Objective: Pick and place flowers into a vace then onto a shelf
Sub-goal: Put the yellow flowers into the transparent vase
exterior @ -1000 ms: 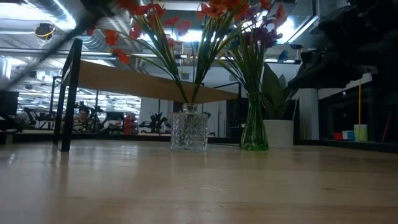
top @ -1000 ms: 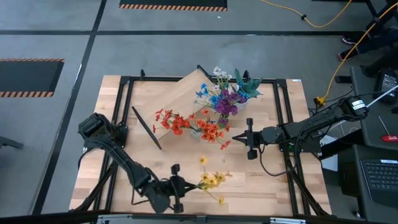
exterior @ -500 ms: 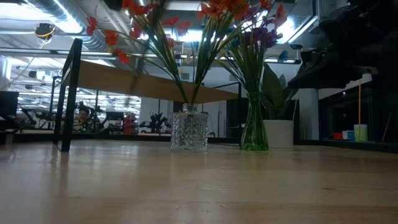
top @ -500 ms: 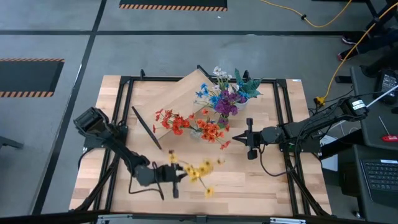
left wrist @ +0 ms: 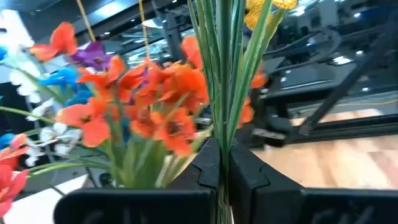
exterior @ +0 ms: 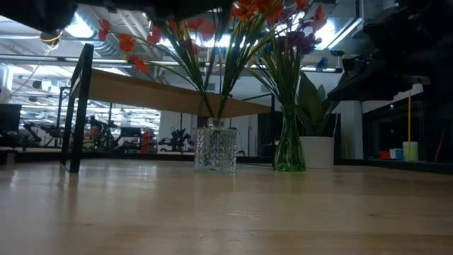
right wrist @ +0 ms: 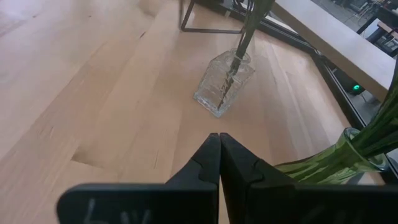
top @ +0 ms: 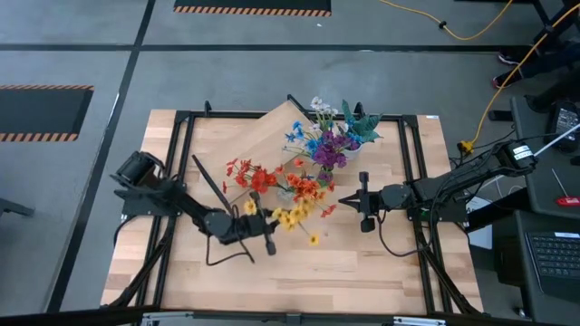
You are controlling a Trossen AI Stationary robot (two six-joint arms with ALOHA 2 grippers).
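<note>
Now the left gripper [top: 268,234] is hovering over the middle of the surface [top: 362,263], its fingers [left wrist: 208,168] pinching a bunch of green stems [left wrist: 227,68] of the yellow flowers [top: 292,217]. Seen from above, those yellow blooms are sitting just beside the orange flowers [top: 306,190] that are standing in the clear vase [exterior: 214,147]. From the left wrist, the stems are running straight up between the pressed fingers, with orange blooms [left wrist: 155,106] crowding close ahead.

Over on the other side, the right gripper [top: 364,210] is waiting near the vases, its fingers [right wrist: 211,162] pressed together on nothing. It is looking down at the clear vase [right wrist: 222,87] standing on the surface, and the rim of the green vase [right wrist: 348,158] is showing at the edge.

At table height, the clear vase is standing upright with red and orange sprays [exterior: 177,35] fanning out, and just beside it the green vase [exterior: 289,145] is holding purple flowers [exterior: 301,35]. Behind both, the shelf [exterior: 156,95] is standing level on its black legs [exterior: 76,106]. From above, the shelf [top: 267,140] is lying at an angle across the far middle of the surface, with the blue and white flowers [top: 308,131] rising by its far end. A white pot [exterior: 317,151] is standing just behind the green vase.
</note>
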